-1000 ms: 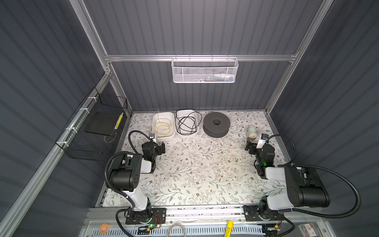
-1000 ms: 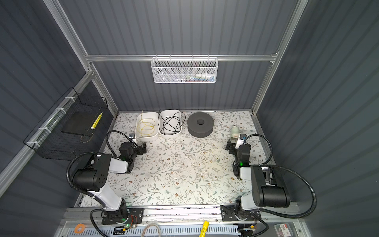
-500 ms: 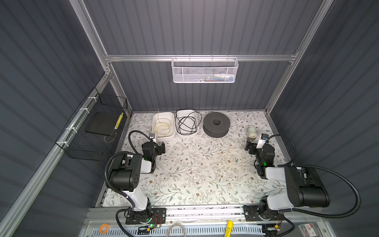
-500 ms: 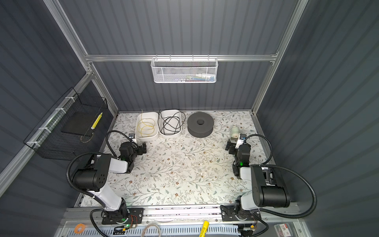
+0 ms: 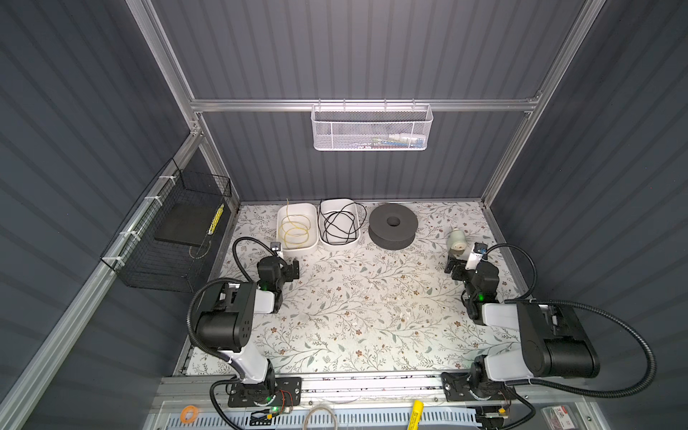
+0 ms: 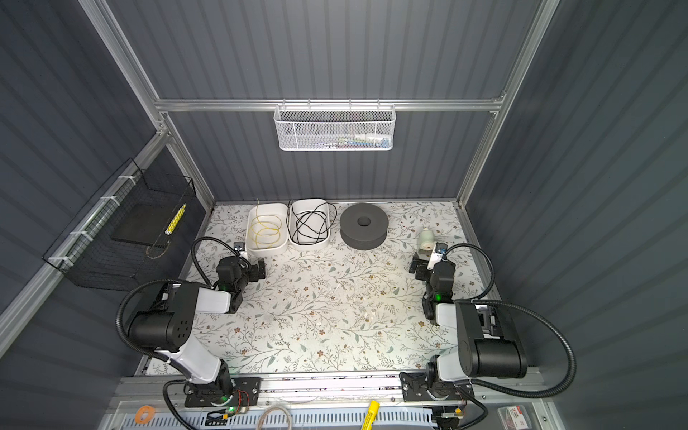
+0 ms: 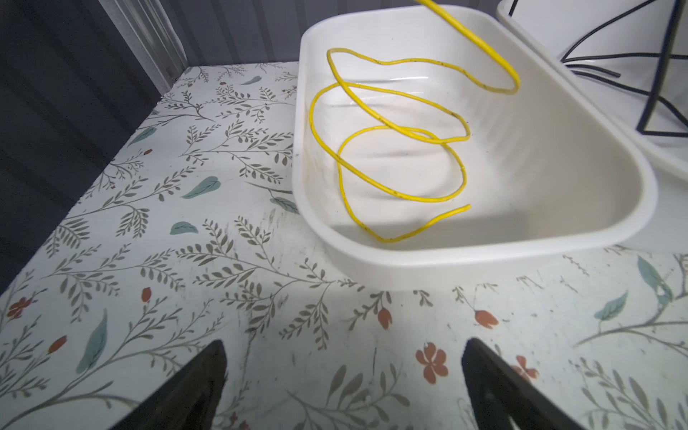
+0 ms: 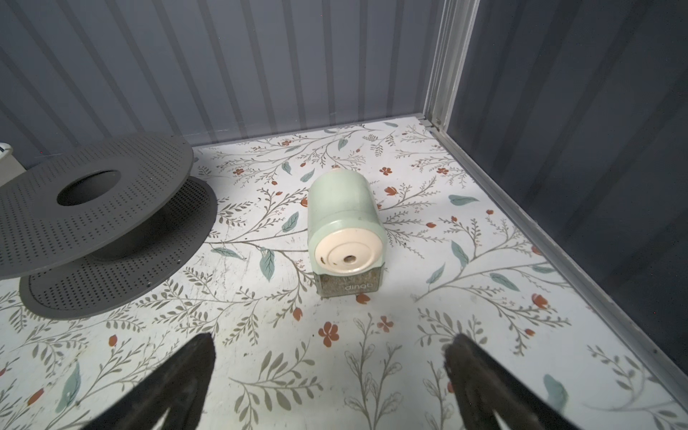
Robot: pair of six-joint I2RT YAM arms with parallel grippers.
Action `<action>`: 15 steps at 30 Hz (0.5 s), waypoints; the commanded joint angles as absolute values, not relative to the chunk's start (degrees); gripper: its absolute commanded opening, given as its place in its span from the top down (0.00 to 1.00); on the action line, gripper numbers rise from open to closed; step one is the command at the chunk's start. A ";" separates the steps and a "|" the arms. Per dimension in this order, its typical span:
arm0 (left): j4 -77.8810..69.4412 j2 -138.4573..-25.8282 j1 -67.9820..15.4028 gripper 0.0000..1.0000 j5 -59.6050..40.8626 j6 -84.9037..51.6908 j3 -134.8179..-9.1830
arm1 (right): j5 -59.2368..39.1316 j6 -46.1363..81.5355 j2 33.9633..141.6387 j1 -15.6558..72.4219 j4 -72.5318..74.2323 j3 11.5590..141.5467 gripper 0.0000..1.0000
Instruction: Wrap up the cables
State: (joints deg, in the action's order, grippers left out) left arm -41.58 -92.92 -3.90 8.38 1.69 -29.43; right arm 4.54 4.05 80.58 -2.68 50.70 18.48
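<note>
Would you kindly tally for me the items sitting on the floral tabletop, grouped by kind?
White bins: 2
Yellow wire coil: 1
Black cord: 1
Grey spool: 1
Green pencil sharpener: 1
Total: 6

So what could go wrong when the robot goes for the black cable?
The black cord lies in loose, crossing loops spilling over the rim of its white tub, so pulling one loop might knot it or drag the tub. The open left pincer faces the yellow wire in the neighbouring tub, so it might grab that instead.
</note>
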 commanded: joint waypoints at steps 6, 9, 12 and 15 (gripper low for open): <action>-22.94 -72.02 -4.22 0.01 8.72 -3.79 -38.61 | 14.15 5.77 64.76 4.83 17.43 36.98 0.01; -14.62 -63.82 -4.31 0.01 8.06 -10.33 -42.86 | 16.39 15.21 59.44 5.87 1.75 46.90 0.01; -8.22 -56.89 -4.25 0.00 7.91 -23.93 -44.64 | 12.61 29.50 56.14 4.61 -4.84 49.18 0.01; -6.73 -51.20 -4.22 0.01 5.94 -36.00 -41.17 | -1.17 30.22 53.18 4.04 1.13 43.51 0.01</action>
State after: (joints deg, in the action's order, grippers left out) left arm -14.79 -54.08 -4.08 8.27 -20.29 -43.64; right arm 8.62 22.28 53.54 4.19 7.84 48.29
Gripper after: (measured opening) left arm 0.994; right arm 0.989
